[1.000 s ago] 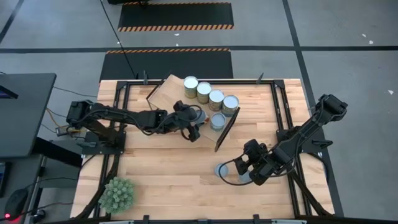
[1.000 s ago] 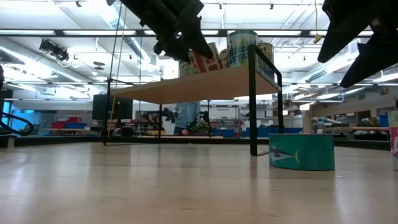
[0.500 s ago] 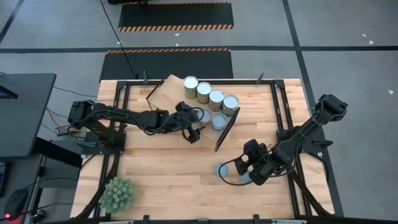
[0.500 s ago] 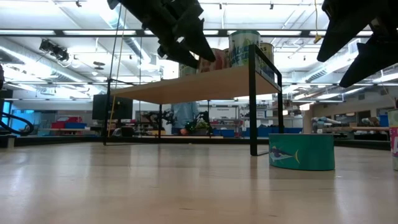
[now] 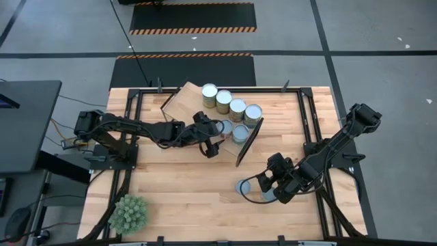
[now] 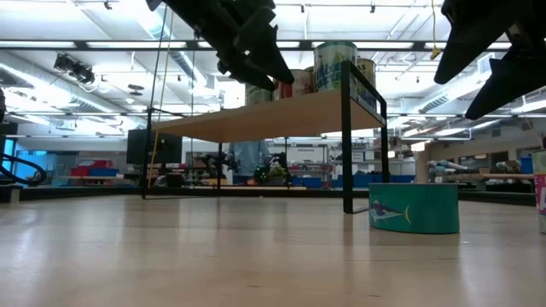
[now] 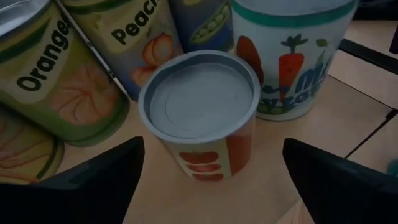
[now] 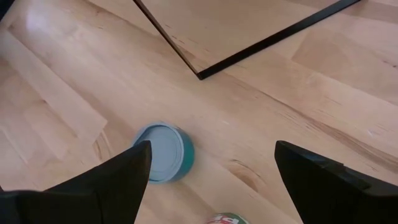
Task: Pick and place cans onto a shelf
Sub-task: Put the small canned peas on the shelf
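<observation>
Left gripper (image 7: 205,180) gapes (fingers spread wide) around a can (image 7: 200,112) standing on the shelf (image 5: 184,101).

Two matte black jointed robot arms, each ending in a left gripper (image 5: 213,139) or right gripper (image 5: 278,179) with two broad, dark, wedge-shaped fingers.

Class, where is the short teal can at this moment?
In the high view the short teal can stands on the tabletop, off the shelf and just below its near corner, in front of the open right gripper.
</observation>
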